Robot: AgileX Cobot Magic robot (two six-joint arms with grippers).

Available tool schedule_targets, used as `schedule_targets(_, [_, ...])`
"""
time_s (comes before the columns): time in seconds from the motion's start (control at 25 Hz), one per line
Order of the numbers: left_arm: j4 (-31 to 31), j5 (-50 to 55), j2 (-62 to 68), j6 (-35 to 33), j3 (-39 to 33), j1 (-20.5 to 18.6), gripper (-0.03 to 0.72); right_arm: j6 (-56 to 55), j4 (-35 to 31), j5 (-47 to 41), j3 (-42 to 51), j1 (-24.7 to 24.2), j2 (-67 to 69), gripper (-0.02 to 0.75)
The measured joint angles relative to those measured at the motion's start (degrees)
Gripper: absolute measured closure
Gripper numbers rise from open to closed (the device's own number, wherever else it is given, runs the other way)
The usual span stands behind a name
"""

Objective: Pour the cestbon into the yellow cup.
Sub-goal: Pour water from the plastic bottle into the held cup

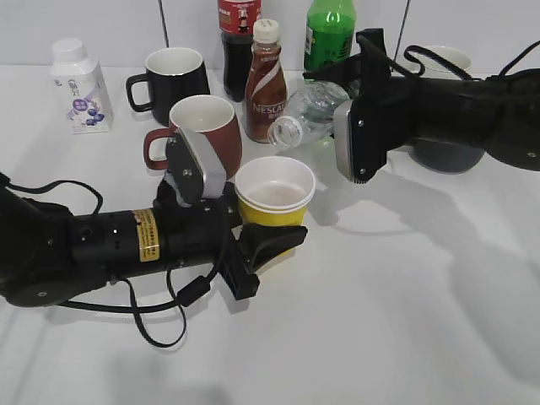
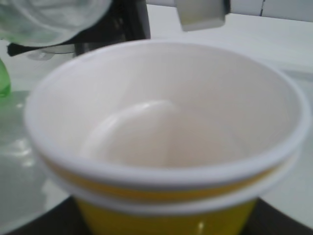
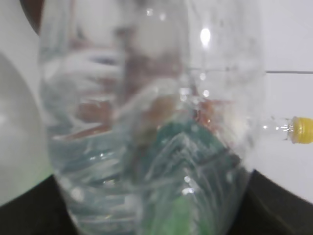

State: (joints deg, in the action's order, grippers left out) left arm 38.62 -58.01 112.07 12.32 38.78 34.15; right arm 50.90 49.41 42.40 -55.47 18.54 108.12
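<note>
The yellow cup (image 1: pixel 273 201), white inside, is held between the fingers of my left gripper (image 1: pixel 268 234) near the table's middle. It fills the left wrist view (image 2: pixel 166 161) and looks empty. My right gripper (image 1: pixel 344 105) is shut on the cestbon (image 1: pixel 310 111), a clear capless bottle tipped on its side. Its open mouth (image 1: pixel 284 132) points left and down, just above and behind the cup's rim. The bottle's clear body fills the right wrist view (image 3: pixel 146 147). The bottle also shows at the top left of the left wrist view (image 2: pixel 54 17).
Behind the cup stand a dark red mug (image 1: pixel 202 131), a black mug (image 1: pixel 173 80), a brown Nescafe bottle (image 1: pixel 265 84), a cola bottle (image 1: pixel 238 42), a green soda bottle (image 1: pixel 329 34) and a white bottle (image 1: pixel 78 89). A grey mug (image 1: pixel 447 152) sits under the right arm.
</note>
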Motion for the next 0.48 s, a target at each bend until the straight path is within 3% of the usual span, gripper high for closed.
schedule_targets(0.48, [-1.7, 0.0, 0.0, 0.0, 0.0, 0.0, 0.312, 4.0, -0.2, 1.2, 0.0, 0.0, 0.0, 0.269])
